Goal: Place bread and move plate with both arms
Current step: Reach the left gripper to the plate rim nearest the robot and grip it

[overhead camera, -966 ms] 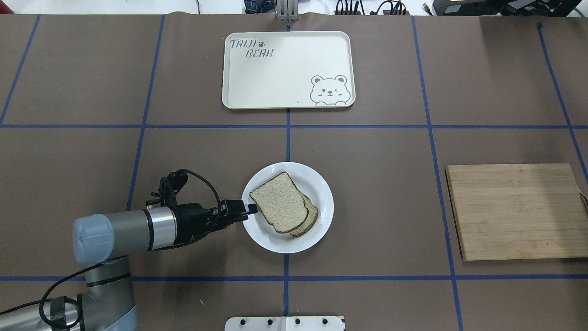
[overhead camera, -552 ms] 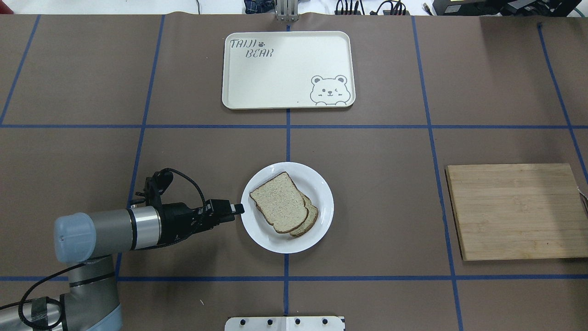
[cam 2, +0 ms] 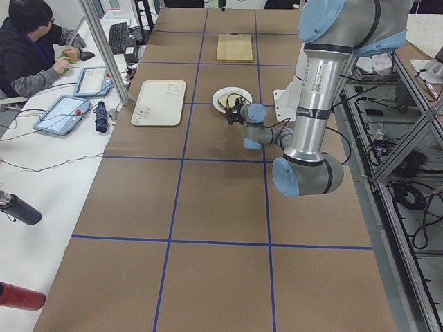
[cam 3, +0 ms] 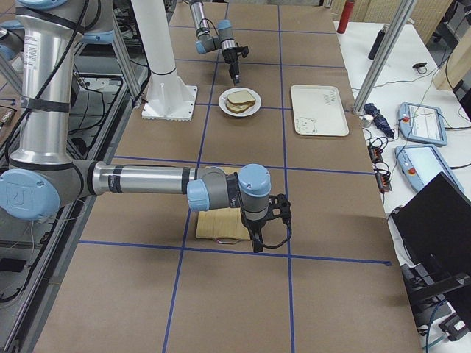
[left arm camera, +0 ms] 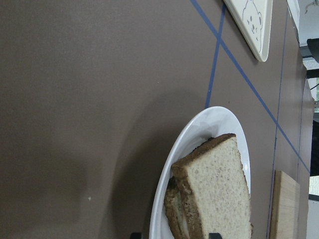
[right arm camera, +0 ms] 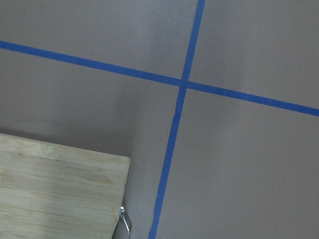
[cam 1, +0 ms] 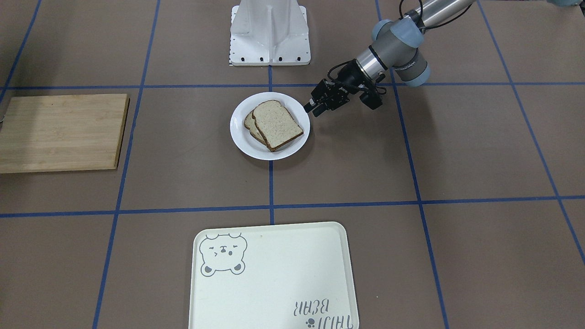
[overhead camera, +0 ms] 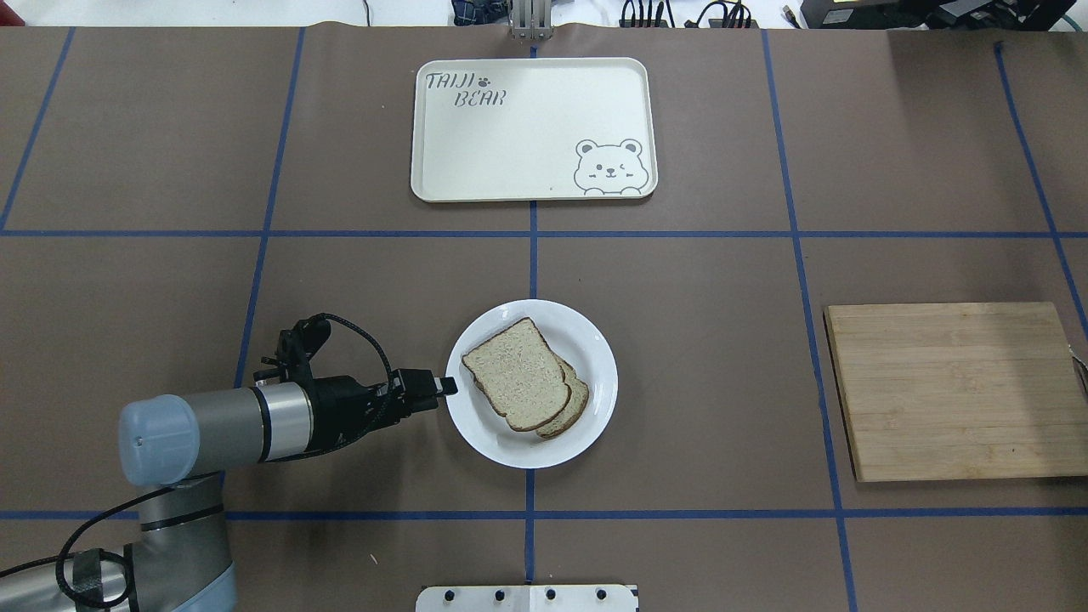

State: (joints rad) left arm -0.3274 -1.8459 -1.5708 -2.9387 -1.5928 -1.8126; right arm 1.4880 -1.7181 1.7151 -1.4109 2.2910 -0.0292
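Observation:
The white plate [overhead camera: 510, 446] stands at the table's middle and holds the bread [overhead camera: 516, 374], a plain brown slice lying on a second, mostly hidden slice [overhead camera: 576, 406]. My left gripper [overhead camera: 446, 387] is open and empty, tilted down toward the table, right at the plate's left rim. In the left wrist view its two fingertips [left arm camera: 135, 235] stand apart at the bottom edge, with the plate's rim [left arm camera: 199, 129] and the bread [left arm camera: 219, 189] just ahead. My right gripper [cam 3: 255, 244] shows only in the exterior right view, beside the wooden board; it is open.
A cream bear tray [overhead camera: 531, 127] lies at the far middle. A wooden cutting board [overhead camera: 956, 391] lies at the right. The robot's white base [overhead camera: 527, 597] is at the near edge. An operator [cam 2: 28, 48] sits beyond the table's far side.
My left gripper drew back left from the bread's edge, off the plate, then edged a little toward the rim again. The bread stayed on the plate.

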